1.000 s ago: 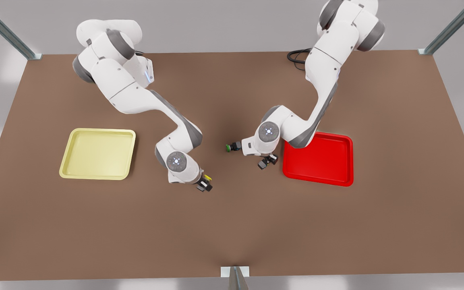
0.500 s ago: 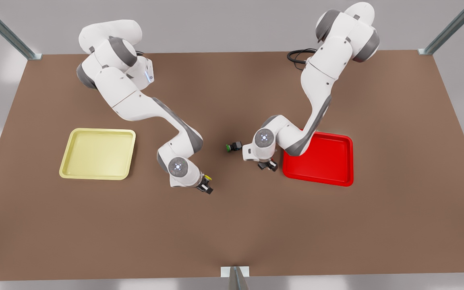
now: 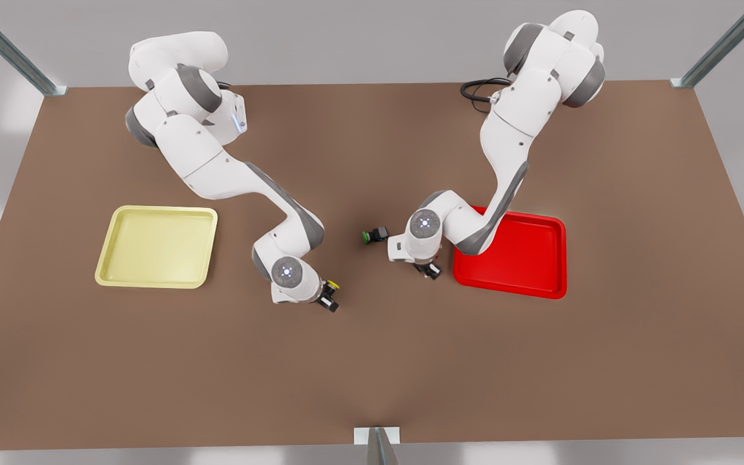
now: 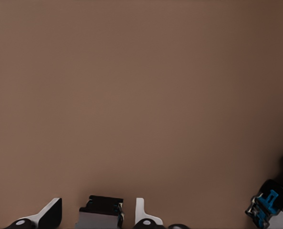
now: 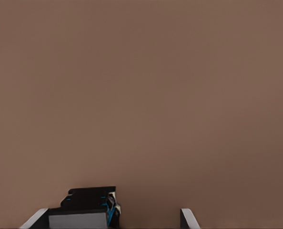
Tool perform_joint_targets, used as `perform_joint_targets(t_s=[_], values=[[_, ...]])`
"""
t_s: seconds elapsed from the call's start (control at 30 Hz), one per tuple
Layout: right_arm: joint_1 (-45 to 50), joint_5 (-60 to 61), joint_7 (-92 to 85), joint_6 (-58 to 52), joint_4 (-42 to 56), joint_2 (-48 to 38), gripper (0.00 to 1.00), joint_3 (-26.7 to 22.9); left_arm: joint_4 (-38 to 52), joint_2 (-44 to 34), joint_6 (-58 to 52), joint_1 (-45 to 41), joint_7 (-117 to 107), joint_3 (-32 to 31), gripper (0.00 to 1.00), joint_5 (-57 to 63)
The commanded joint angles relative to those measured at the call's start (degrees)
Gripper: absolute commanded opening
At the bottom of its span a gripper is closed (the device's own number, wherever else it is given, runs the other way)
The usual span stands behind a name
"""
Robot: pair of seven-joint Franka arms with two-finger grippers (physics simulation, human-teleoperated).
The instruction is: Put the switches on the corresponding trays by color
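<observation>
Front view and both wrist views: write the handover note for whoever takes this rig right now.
Left gripper: open, lowered over the small dark-bodied red-capped switch, one finger on either side, close beside the bright red plastic tray.
Right gripper: open, straddling the small dark-bodied yellow-capped switch on the brown table, apart from the pale yellow plastic tray.
Done: each arm is at its switch; nothing is gripped or placed.
To do: close, lift, and carry each switch to its matching tray. Leave the green-capped switch alone.
</observation>
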Motion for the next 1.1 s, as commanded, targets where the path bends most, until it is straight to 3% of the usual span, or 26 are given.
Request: perform_joint_targets(t_s=[0.0, 0.03, 0.07, 0.1, 0.13, 0.23, 0.3, 0.47, 0.53, 0.7, 0.77, 0.9, 1.0, 1.07], values=[[0.3, 0.0, 0.1, 0.0, 0.3, 0.0, 0.98, 0.0, 0.0, 0.0, 0.0, 0.0, -0.1, 0.0, 0.74, -0.1], [0.3, 0.2, 0.0, -0.1, 1.0, 0.0, 0.9, 0.0, 0.0, 0.0, 0.1, 0.0, -0.3, 0.0, 0.74, -0.1], [0.3, 0.2, -0.1, -0.1, 1.2, 0.0, 0.73, 0.0, 0.0, 0.0, 0.0, 0.0, -0.6, 0.0, 0.74, -0.1], [0.3, 0.2, -0.2, -0.1, 1.2, 0.0, 0.66, 0.0, 0.0, 0.0, 0.0, 0.0, -0.7, 0.0, 0.74, -0.1], [0.2, 0.2, -0.2, -0.1, 1.2, 0.0, 0.66, 0.0, -0.1, 0.0, 0.0, 0.0, -0.8, 0.0, 0.68, -0.1], [0.2, 0.4, -0.1, -0.1, 1.4, 0.0, 0.67, 0.0, -0.2, 0.0, -0.1, 0.0, -0.8, 0.0, 0.67, -0.1], [0.2, 0.4, -0.2, -0.1, 1.5, 0.0, 0.57, 0.0, -0.3, -0.2, -0.9, 0.0, -0.5, 0.0, 0.67, 0.0], [0.2, 0.3, -0.2, -0.1, 1.5, 0.2, 0.54, 0.0, -0.8, -0.1, -1.1, 0.0, -0.4, 0.1, 0.67, 0.1], [0.1, 0.3, -0.2, -0.1, 1.7, 0.2, 0.53, -0.1, -0.7, -0.1, -0.7, 0.0, -0.6, 0.1, 0.58, 0.1], [0.1, 0.3, -0.1, -0.2, 2.0, 0.2, 0.51, -0.1, -0.7, -0.4, -1.1, 0.0, -0.7, 0.1, 0.52, 0.0], [0.0, 0.3, -0.2, -0.3, 2.0, 0.2, 0.46, -0.1, -0.7, -0.4, -1.1, 0.0, -0.7, 0.1, 0.52, 0.0], [-0.5, 0.4, -0.9, -4.1, 4.7, -0.3, 0.48, 0.0, -0.7, -0.3, -0.8, 0.0, -0.7, 0.1, 0.49, 0.0], [-2.3, 1.5, -6.1, -11.2, 5.1, -4.3, 0.48, 0.7, -0.7, -0.6, -1.2, 0.0, -0.7, 0.0, 0.5, 0.0], [-3.3, 1.6, -8.3, -11.5, -0.7, -9.4, 0.49, 0.8, -0.8, -1.1, -1.5, 0.0, -0.7, 0.1, 0.5, 0.0]])
